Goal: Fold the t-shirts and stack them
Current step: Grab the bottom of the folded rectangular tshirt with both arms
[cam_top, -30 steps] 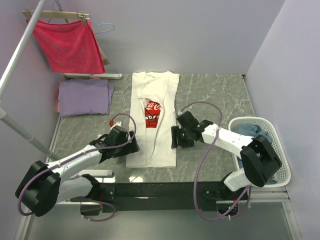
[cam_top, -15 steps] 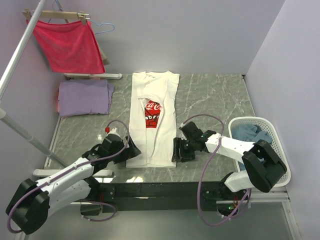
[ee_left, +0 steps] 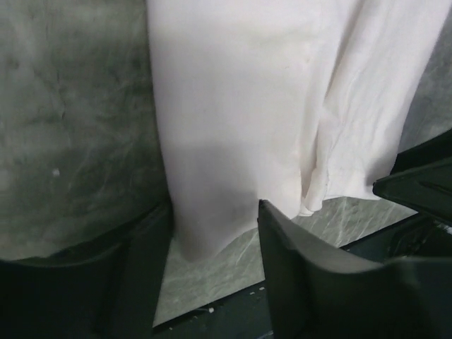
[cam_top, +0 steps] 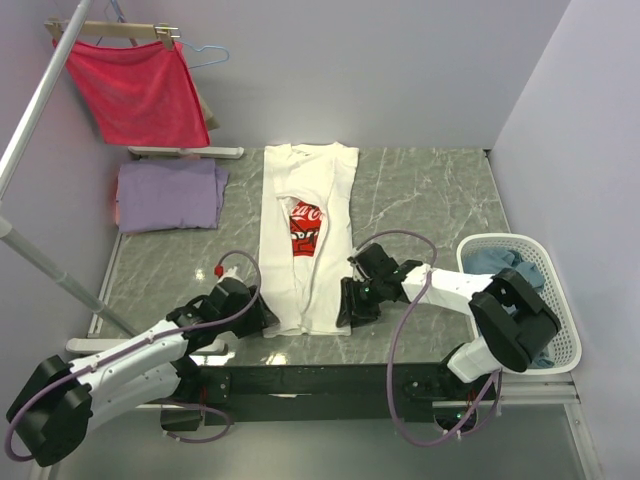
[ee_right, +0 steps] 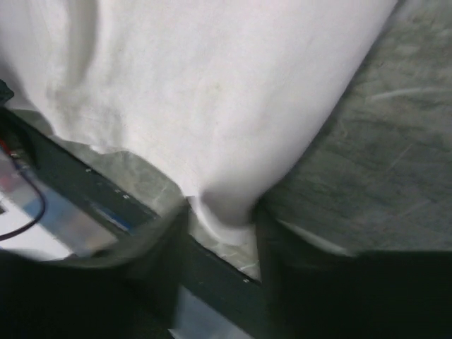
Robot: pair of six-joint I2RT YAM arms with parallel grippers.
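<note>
1. Grip on the left: the left pincer is closing on the near left corner of the white shirt, and the hem fills the gap between its fingers.
2. The right pincer is closing on the near right corner, with cloth bunched between its fingers.
3. The shirt lies on the table as a long strip stretching away from both pincers. The step in hand looks like folding the hem up toward the collar.
4. To do it well, lift both corners together and level, with the hem taut between the pincers. Carry it low and forward so the tucked sides do not fall open.
5. Neither wrist view shows how many layers each pincer is closing on. The right one is blurred, and from above the pincer bodies cover both corners.
6. The lavender shirt sits folded far ahead and left of the left pincer.
7. The grey-blue shirt lies in the basket just outside the right pincer, largely hidden by its wall and the arm.
</note>
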